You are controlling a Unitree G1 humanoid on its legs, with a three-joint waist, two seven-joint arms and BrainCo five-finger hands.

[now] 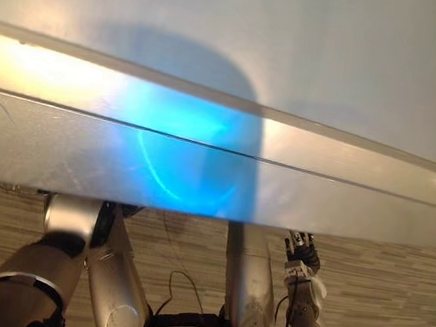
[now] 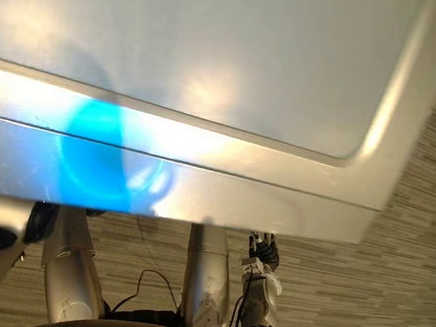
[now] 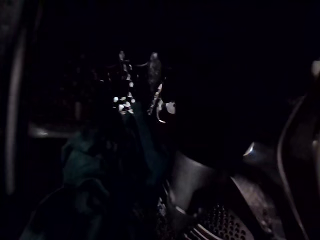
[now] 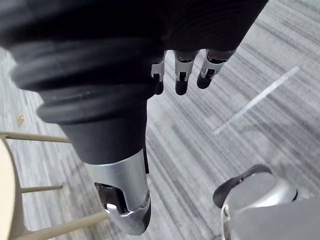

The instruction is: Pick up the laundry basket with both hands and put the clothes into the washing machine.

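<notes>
Right wrist view: the right hand (image 4: pixel 181 80) hangs relaxed and empty above the floor (image 4: pixel 240 100), near the washing machine (image 1: pixel 211 70); left wrist view: teal clothes (image 3: pixel 95 170) lie in darkness before the left hand, whose grip cannot be told.

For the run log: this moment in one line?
washing machine: close ahead; right hand: open, empty, above floor; left wrist view: teal cloth in darkness

Cropped by the head views' edges: broad silver-white metal washing machine top (image 1: pixel 214 39). Lost under its front lip: left forearm (image 1: pixel 65 222). Too dark inside to separate left hand (image 3: pixel 151 80) from crumpled dark teal cloth (image 3: pixel 95 165) beside perforated grey drum metal (image 3: pixel 215 220). Cut short at the right wrist view's edge: pale wooden chair (image 4: pixel 10 200).
</notes>
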